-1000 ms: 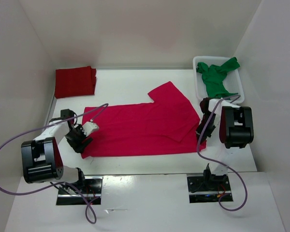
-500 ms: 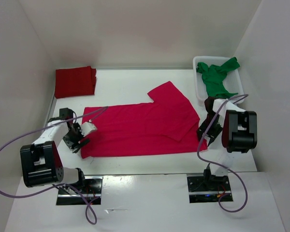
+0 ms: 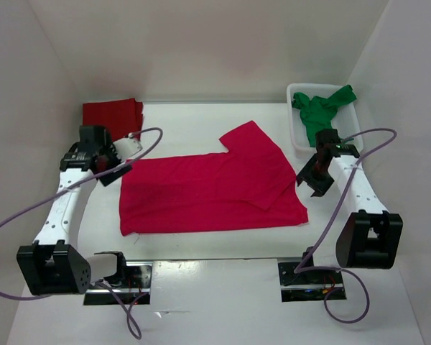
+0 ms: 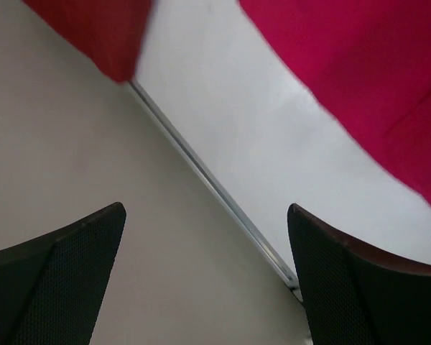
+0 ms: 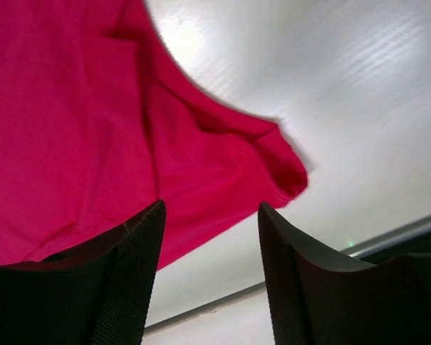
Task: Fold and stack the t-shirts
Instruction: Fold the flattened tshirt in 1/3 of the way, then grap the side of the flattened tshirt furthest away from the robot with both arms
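Crimson shirt lies flat across the middle of the counter as a long left-to-right band. Its near hem is fairly straight, and one sleeve pokes out on the far side, right of centre. A folded flap overlaps the right part. Left pincer hangs just off the shirt's far-left corner, fingers spread wide with nothing between them. Right pincer hovers by the right edge, jaws apart and empty, with the rumpled right corner of the cloth below it. Neither touches the cloth. Judgement: a fold is laid and the next grasp is due. To do it well, fold the stray sleeve in first. Then pinch all layers at two matching corners, lift only a little, carry both ends across together, and lay edge on edge so the flap does not slide. Flatten the bunched right corner before pinching. Far left, the dark red shirt sits folded, the likely base of the stack. Far right, the green shirt is heaped in the basket, not yet folded.
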